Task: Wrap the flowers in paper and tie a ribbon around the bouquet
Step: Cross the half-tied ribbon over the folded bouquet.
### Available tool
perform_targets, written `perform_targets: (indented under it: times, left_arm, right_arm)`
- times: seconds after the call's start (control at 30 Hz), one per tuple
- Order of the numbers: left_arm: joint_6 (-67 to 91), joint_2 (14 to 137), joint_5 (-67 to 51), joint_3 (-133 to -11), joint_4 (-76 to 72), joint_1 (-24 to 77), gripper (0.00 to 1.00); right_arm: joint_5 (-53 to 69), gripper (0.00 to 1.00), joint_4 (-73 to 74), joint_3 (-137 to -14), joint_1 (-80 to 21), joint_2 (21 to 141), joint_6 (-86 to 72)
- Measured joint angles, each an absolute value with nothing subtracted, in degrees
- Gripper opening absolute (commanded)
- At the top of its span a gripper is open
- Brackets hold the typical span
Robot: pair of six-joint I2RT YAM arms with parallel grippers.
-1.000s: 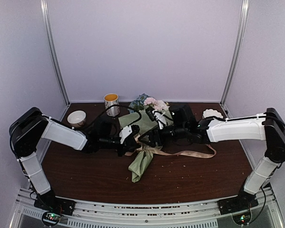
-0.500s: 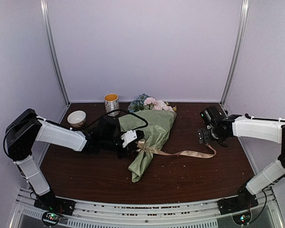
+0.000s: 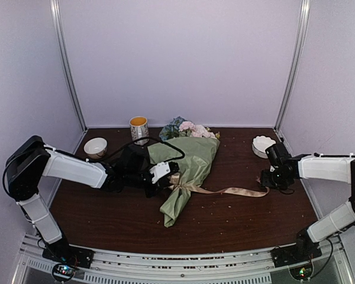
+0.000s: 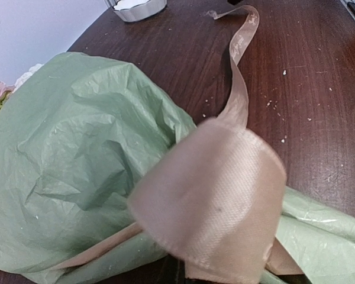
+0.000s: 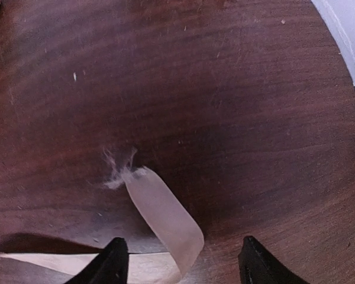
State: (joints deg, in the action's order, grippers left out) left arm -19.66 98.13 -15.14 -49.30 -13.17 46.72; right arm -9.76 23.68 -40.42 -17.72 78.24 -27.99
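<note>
The bouquet (image 3: 186,171) lies mid-table as a cone of sage-green paper (image 4: 77,148), with pink, white and blue flowers (image 3: 186,128) at its far end. A beige ribbon (image 3: 231,191) circles the cone's waist and trails right across the wood. My left gripper (image 3: 165,176) is beside that waist, shut on the ribbon. A ribbon loop (image 4: 216,195) fills the left wrist view and hides its fingers. My right gripper (image 3: 271,177) hangs open over the ribbon's frayed far end (image 5: 163,216), which curls up between its black fingertips (image 5: 111,263) untouched.
A mug with a yellow inside (image 3: 139,129) and a white bowl (image 3: 95,147) stand at the back left. A white scalloped dish (image 3: 264,145) sits at the back right, just behind the right gripper. Small crumbs dot the dark wooden table (image 3: 236,225).
My right arm has pulled away from the bouquet to the right and now sits over the ribbon's loose end. The left gripper has stayed at the bouquet's waist.
</note>
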Motion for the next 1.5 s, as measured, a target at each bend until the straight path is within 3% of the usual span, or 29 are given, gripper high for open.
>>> perform_targets:
  times: [0.17, 0.27, 0.43, 0.6, 0.87, 1.07, 1.33, 1.5]
  left_arm:
    - [-19.7, 98.1, -15.1, -49.3, -13.0, 46.7, 0.00]
    - [-19.7, 98.1, -15.1, -49.3, -12.7, 46.7, 0.00]
    - [-19.7, 98.1, -15.1, -49.3, -12.7, 46.7, 0.00]
    - [-19.7, 97.8, -14.7, -49.3, -12.3, 46.7, 0.00]
    - [-19.7, 96.1, -14.1, -49.3, -12.2, 46.7, 0.00]
    - [-19.7, 96.1, -13.9, -49.2, -12.2, 46.7, 0.00]
    - [-19.7, 95.9, -13.7, -48.5, -12.4, 46.7, 0.00]
    - [-19.6, 95.7, -13.7, -48.1, -12.5, 46.7, 0.00]
  right_arm:
    - [-7.5, 0.64, 24.2, -38.9, -16.6, 79.9, -29.8]
    - [-7.2, 0.53, 24.3, -39.2, -16.6, 81.3, -30.0]
    - [-5.8, 0.52, 24.9, -40.4, -15.9, 83.7, -28.9]
    - [-3.6, 0.31, 25.8, -43.0, -14.0, 85.7, -27.2]
    - [1.5, 0.33, 26.6, -43.4, -9.7, 86.8, -25.0]
    - [1.8, 0.00, 28.2, -44.3, -9.0, 88.0, -22.8]
    - [4.8, 0.00, 31.0, -48.6, -9.6, 88.2, -20.3]
    - [8.4, 0.00, 34.2, -64.2, -18.9, 88.3, -19.3]
